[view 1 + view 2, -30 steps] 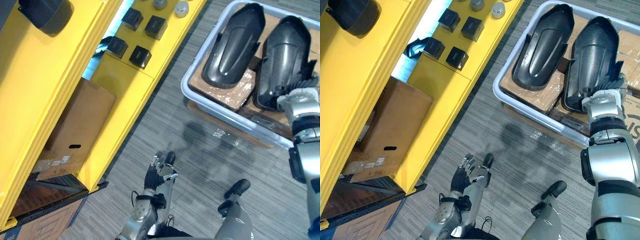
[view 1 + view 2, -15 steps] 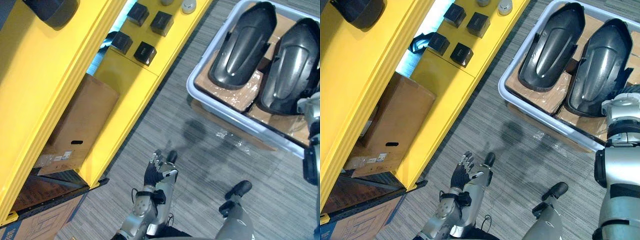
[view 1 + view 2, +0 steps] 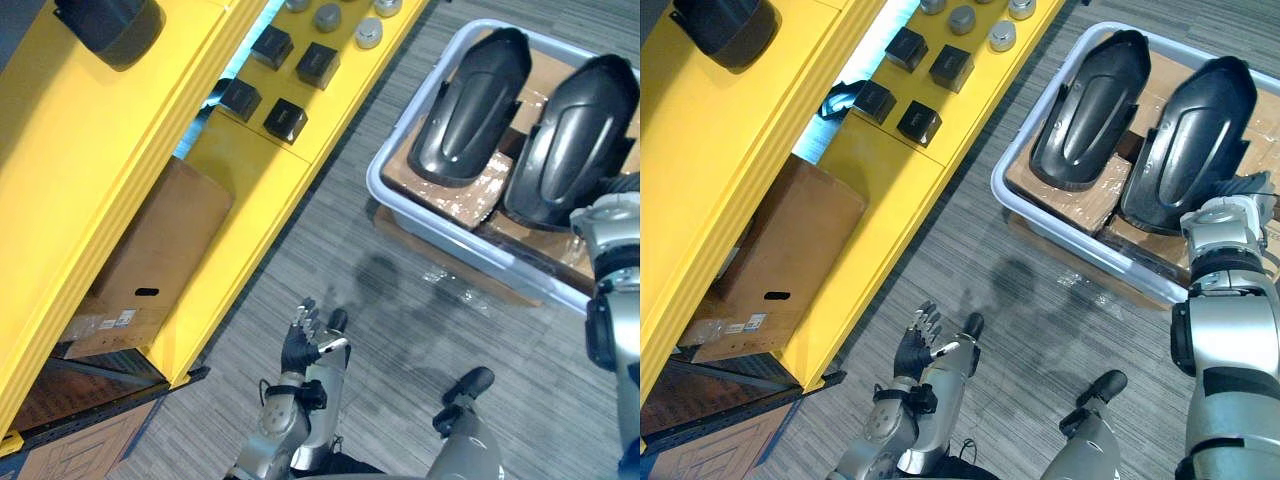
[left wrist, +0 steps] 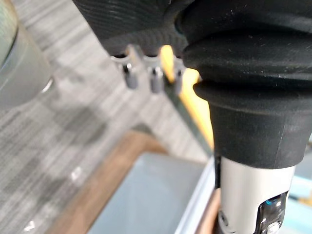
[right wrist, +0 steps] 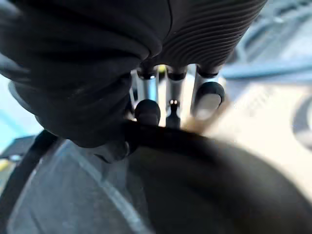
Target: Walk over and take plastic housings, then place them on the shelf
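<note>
2 housings (image 3: 470, 110) fill the bin (image 3: 440, 228) — open carpet (image 3: 330, 240) separates it from the yellow shelf (image 3: 100, 150).

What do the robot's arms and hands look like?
The left arm and right arm are chunky and silver-grey, with dark bands at the joints. The left hand wears a dark ribbed cover, and its slim silver fingers have dark tips. The right hand has the same ribbed cover.
</note>
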